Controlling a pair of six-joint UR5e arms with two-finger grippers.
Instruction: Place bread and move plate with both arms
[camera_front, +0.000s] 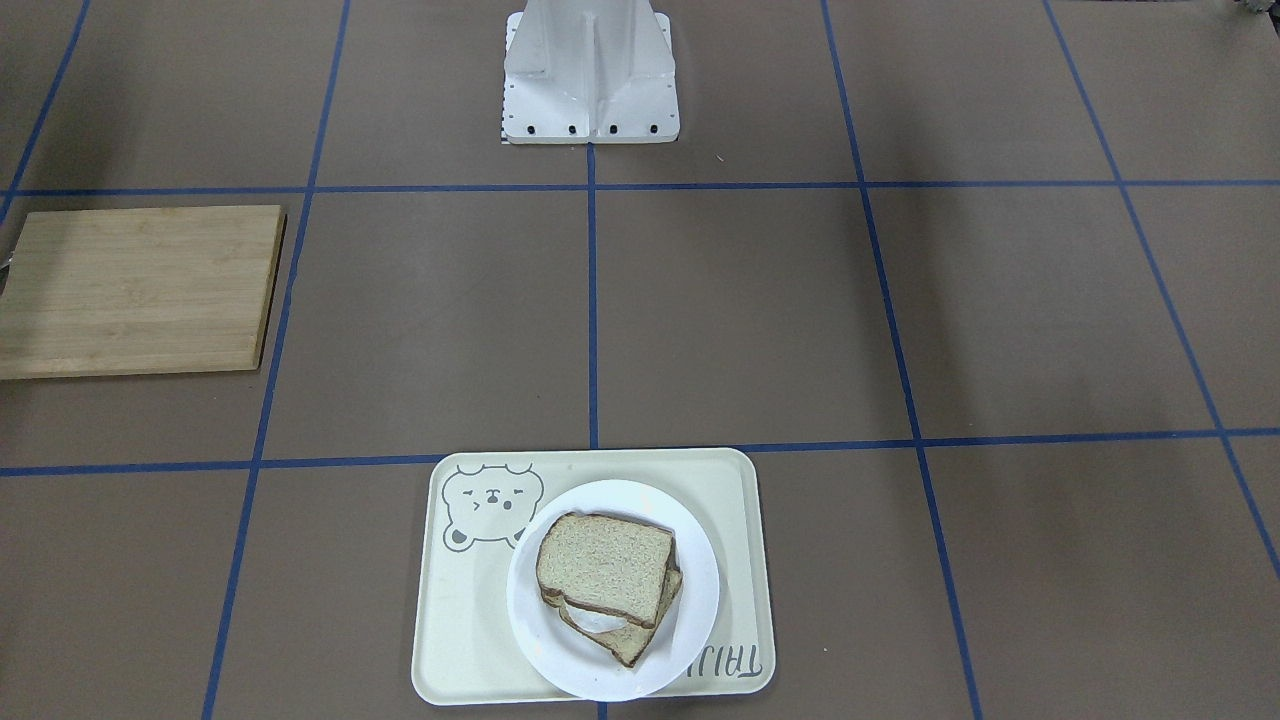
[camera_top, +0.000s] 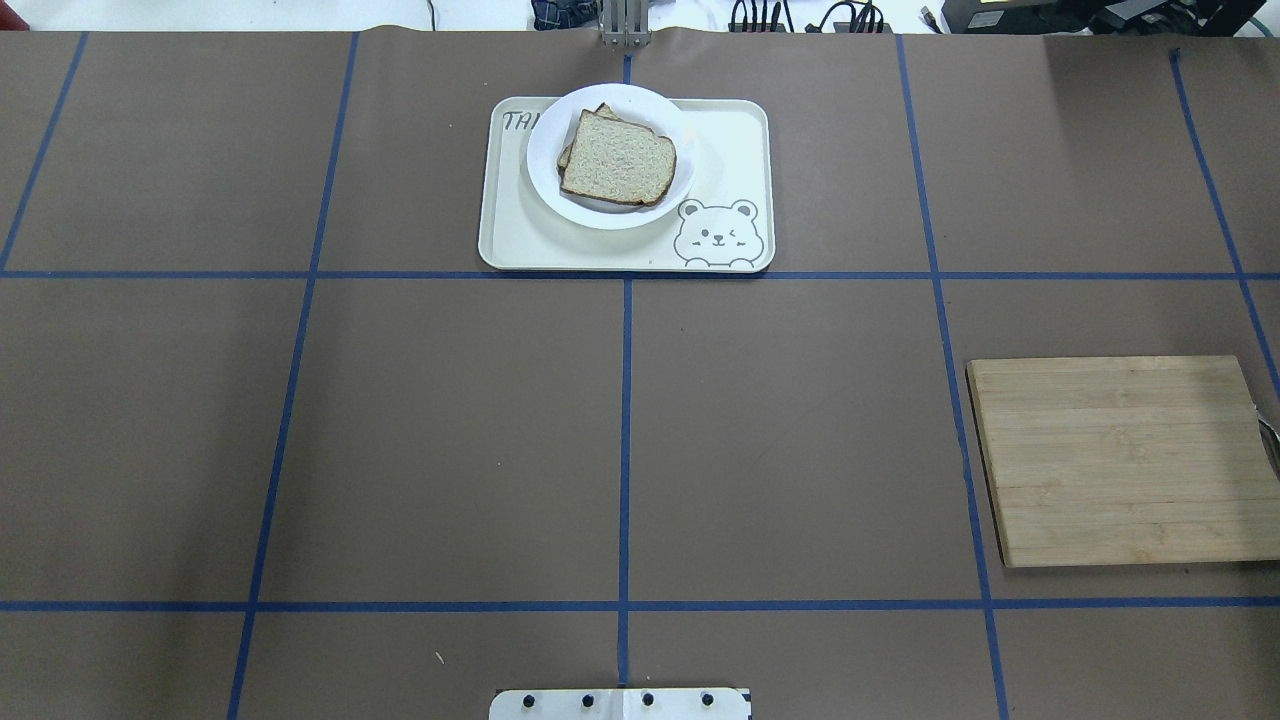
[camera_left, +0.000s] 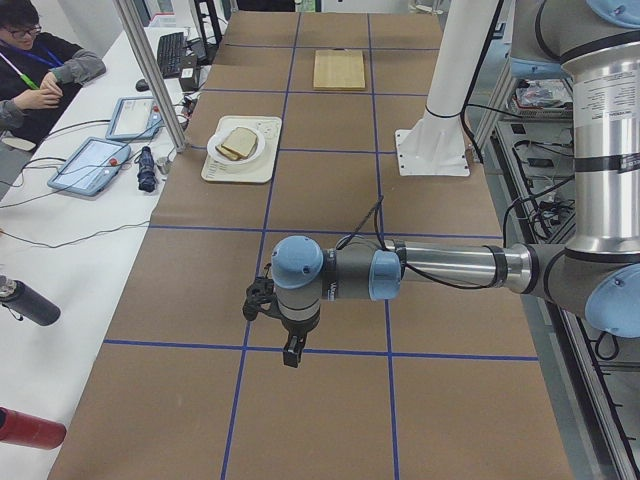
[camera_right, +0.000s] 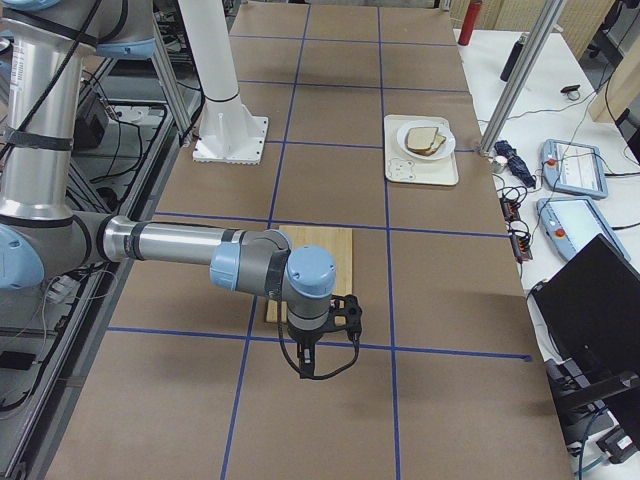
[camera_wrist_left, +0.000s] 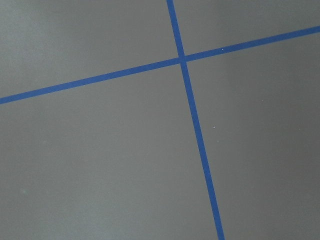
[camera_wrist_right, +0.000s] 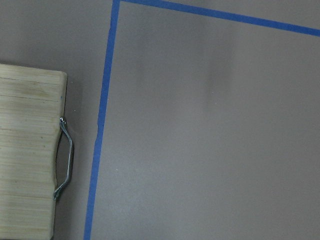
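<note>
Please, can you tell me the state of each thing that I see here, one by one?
tray: flat on the table
plate: resting on the tray, carrying two slices
bread: lying on a second slice, on the plate
cutting board: flat, nothing on it
left hand: above bare table, open or shut unclear
right hand: above table near the cutting board, open or shut unclear

The plate (camera_front: 695, 610) is glossy, smooth white. The bread (camera_front: 603, 562) has a rough, porous, speckled crumb. The tray (camera_front: 465, 630) looks like matt cream plastic. The cutting board (camera_front: 135, 290) is pale wood with visible grain, and its handle (camera_wrist_right: 65, 157) is bright metal. The table cover (camera_front: 740, 320) is matt brown paper crossed by smooth blue tape (camera_front: 592, 310). The pedestal (camera_front: 590, 80) is white-painted metal.
</note>
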